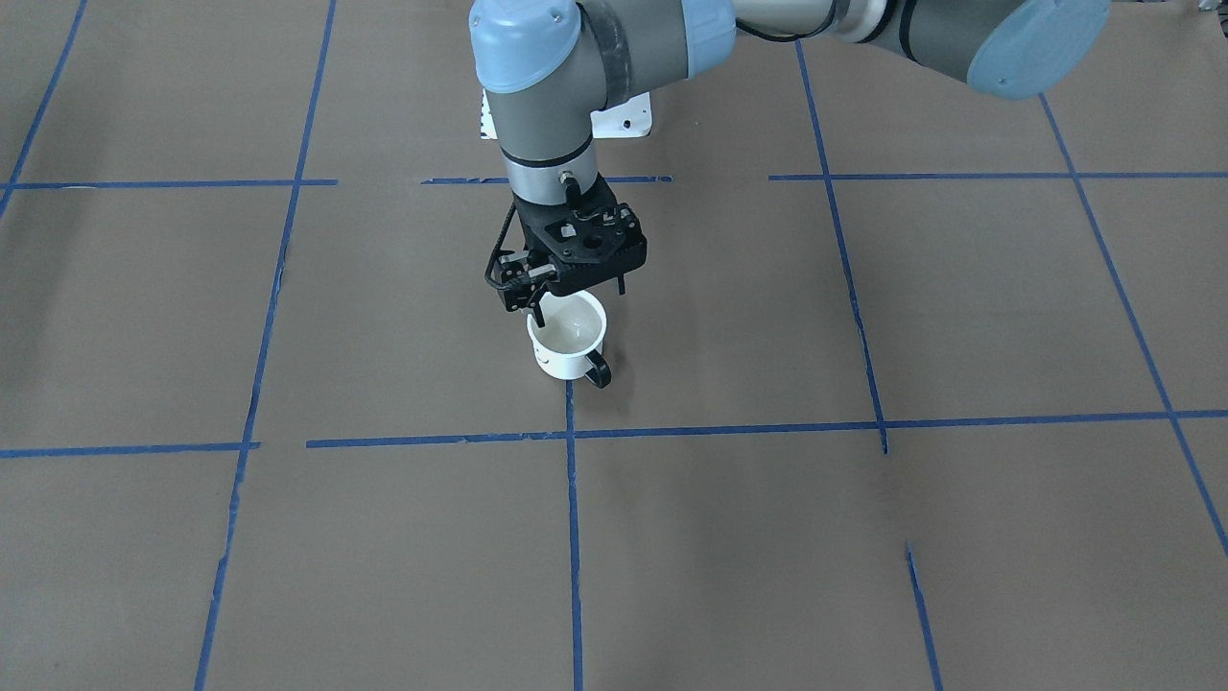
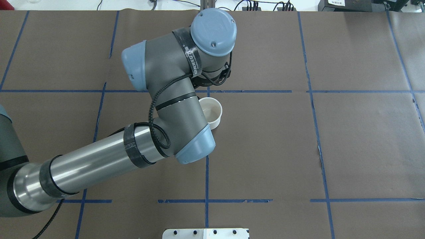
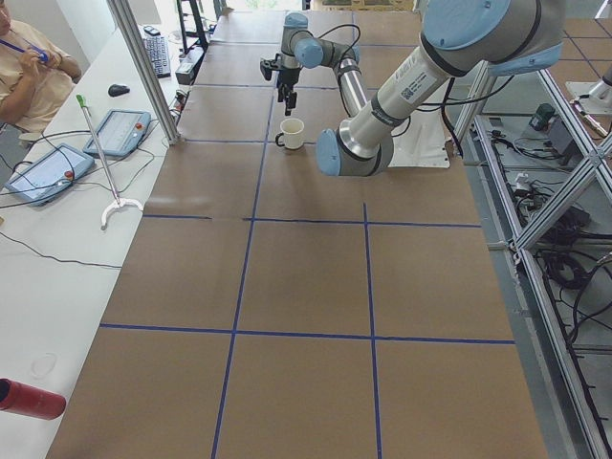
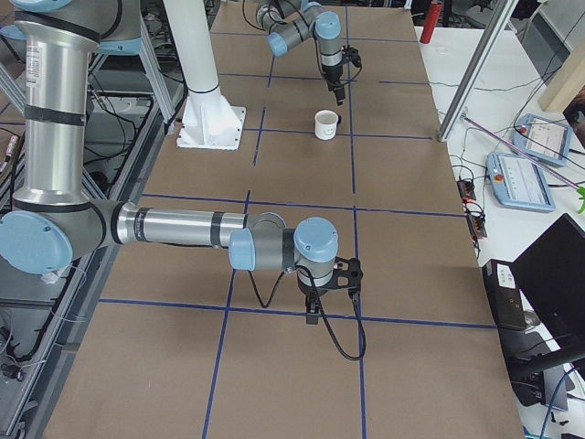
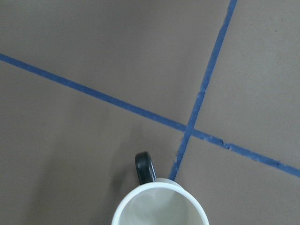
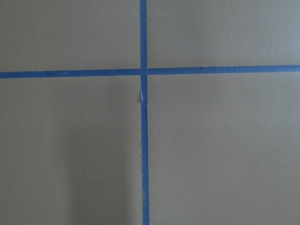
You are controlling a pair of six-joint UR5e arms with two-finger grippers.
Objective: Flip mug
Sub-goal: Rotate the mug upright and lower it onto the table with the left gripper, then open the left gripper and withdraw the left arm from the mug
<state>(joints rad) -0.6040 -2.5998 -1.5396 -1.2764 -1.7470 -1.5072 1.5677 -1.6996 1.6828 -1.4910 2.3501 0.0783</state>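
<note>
The mug (image 1: 568, 338) is white and stands upright, mouth up, on the brown table, with its black loop handle (image 1: 598, 370) pointing away from the robot. It also shows in the overhead view (image 2: 211, 112), partly under the left arm, and at the bottom edge of the left wrist view (image 5: 159, 208). My left gripper (image 1: 580, 299) hangs well above the mug's rim with its fingers spread and empty. My right gripper (image 4: 315, 309) hovers low over a blue tape cross, far from the mug; I cannot tell whether it is open or shut.
Blue tape lines (image 1: 572, 499) grid the brown table. A white mounting plate (image 2: 206, 233) sits at the robot's edge. In the left side view an operator (image 3: 29, 67), tablets (image 3: 48, 172) and a red cylinder (image 3: 29, 398) are on the side bench.
</note>
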